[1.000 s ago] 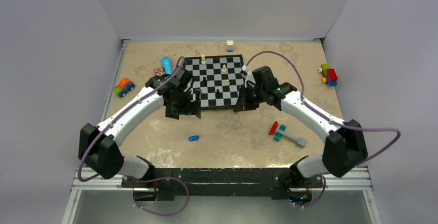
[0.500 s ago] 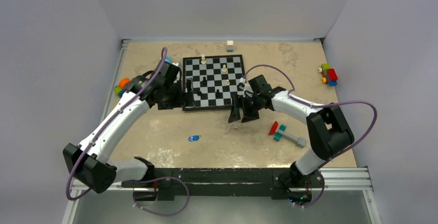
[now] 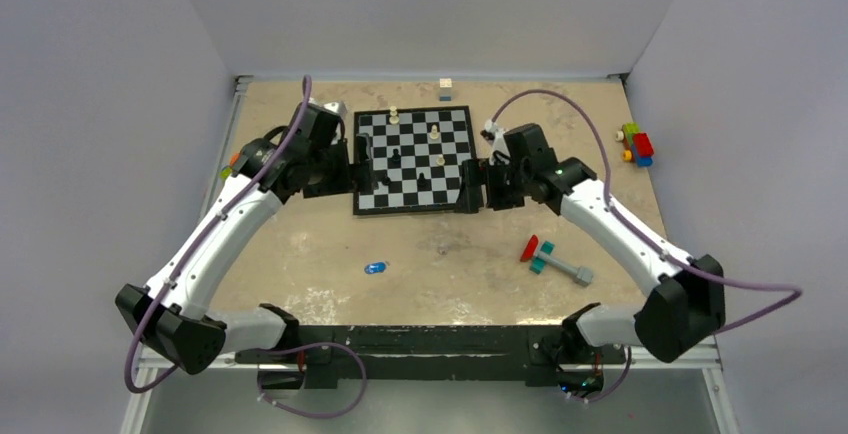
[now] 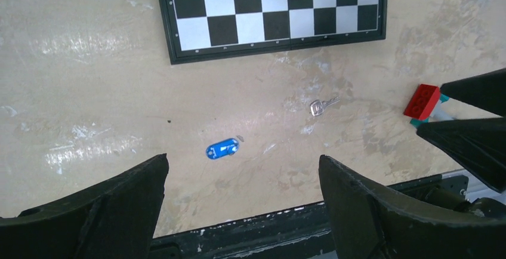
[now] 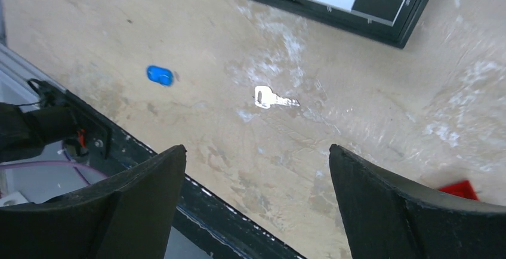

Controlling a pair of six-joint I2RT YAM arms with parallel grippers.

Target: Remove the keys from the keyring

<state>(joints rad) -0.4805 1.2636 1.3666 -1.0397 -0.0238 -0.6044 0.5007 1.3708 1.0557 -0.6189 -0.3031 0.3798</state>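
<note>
A small bright blue key fob lies flat on the tan table in front of the chessboard; it also shows as the blue fob (image 4: 222,149) and the blue fob (image 5: 159,75). To its right lies an all-silver key (image 4: 322,106), also seen as the silver key (image 5: 271,99), on its own. I cannot make out the keyring. My left gripper (image 3: 358,176) hangs open at the board's front left corner, well above the key, as the left gripper (image 4: 243,159) shows. My right gripper (image 3: 472,194) is open at the front right corner, nothing between its fingers (image 5: 256,148).
The chessboard (image 3: 452,114) holds several pieces. A red-teal-grey toy (image 3: 550,259) lies right of the key. Coloured blocks (image 3: 636,144) sit far right, a toy car (image 3: 235,159) far left, a small cube (image 3: 445,87) at the back. The black table edge (image 4: 238,229) is near.
The right gripper dipped to the table, opened, then rose back toward the board's corner; the silver key lies loose there. The left arm rose.
</note>
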